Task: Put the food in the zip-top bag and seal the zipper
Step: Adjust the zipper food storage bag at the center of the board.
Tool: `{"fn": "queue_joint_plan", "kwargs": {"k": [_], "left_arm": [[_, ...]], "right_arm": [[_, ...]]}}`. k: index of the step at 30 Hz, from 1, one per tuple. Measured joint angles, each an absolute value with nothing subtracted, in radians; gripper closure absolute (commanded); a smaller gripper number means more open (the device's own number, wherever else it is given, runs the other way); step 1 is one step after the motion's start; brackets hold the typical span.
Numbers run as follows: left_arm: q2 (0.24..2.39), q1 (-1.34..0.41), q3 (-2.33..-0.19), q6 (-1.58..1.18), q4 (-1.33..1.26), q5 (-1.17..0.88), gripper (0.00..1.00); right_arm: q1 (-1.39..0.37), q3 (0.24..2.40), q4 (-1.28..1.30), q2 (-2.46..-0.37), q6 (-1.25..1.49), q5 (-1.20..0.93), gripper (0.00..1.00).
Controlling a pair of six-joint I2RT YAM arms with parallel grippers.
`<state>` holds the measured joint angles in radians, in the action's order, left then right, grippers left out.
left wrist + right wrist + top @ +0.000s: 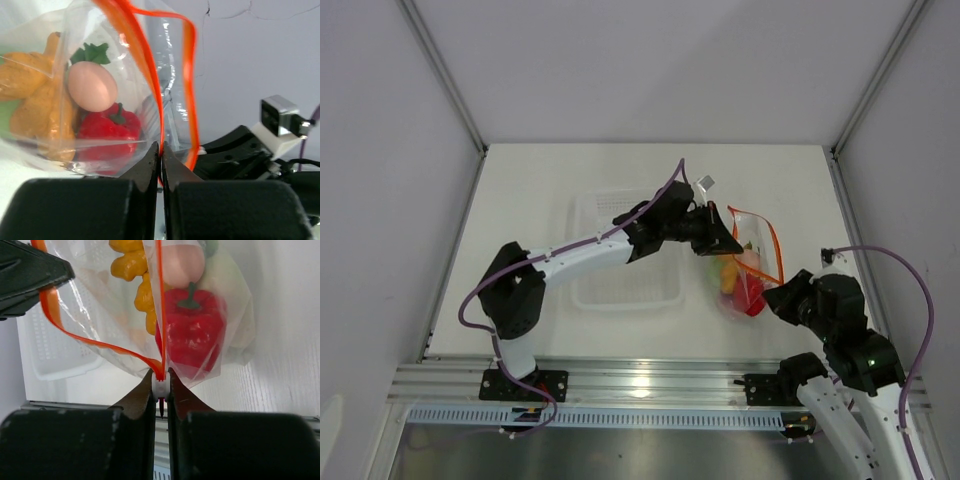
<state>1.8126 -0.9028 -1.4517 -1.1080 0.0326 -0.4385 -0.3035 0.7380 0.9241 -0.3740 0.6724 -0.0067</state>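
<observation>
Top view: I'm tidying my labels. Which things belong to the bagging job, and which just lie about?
Job: zip-top bag, zipper, red bell pepper, pink round piece, orange-yellow lumpy piece, left pincer, right pincer, both shut on the zipper.
Lying about: clear tray.

White table [520, 230], matt surface, enclosed by grey walls [380, 150] on three sides, with a metal rail [640, 380] along the near edge. One clear rectangular tray [620, 298] lies flat near the centre. Just right of it sits the zip-top bag [760, 250]; contact with the surface cannot be confirmed.
</observation>
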Motion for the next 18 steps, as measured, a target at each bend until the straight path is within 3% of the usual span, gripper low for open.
{"fn": "queue_joint_plan", "kwargs": {"k": [8, 12, 18], "left_arm": [[1.812, -0.884, -1.33, -1.091, -0.078, -0.494, 0.83], [1.795, -0.885, -1.275, -1.048, -0.142, -0.521, 0.56], [1.723, -0.885, -1.235, -0.879, -0.155, -0.551, 0.45]], "right_arm": [[-0.303, 0.967, 0.987, -0.496, 0.579, 0.018, 1.0], [-0.303, 1.007, 0.991, -0.571, 0.515, -0.026, 1.0], [-0.303, 1.033, 0.981, -0.742, 0.414, -0.135, 1.0]]}}
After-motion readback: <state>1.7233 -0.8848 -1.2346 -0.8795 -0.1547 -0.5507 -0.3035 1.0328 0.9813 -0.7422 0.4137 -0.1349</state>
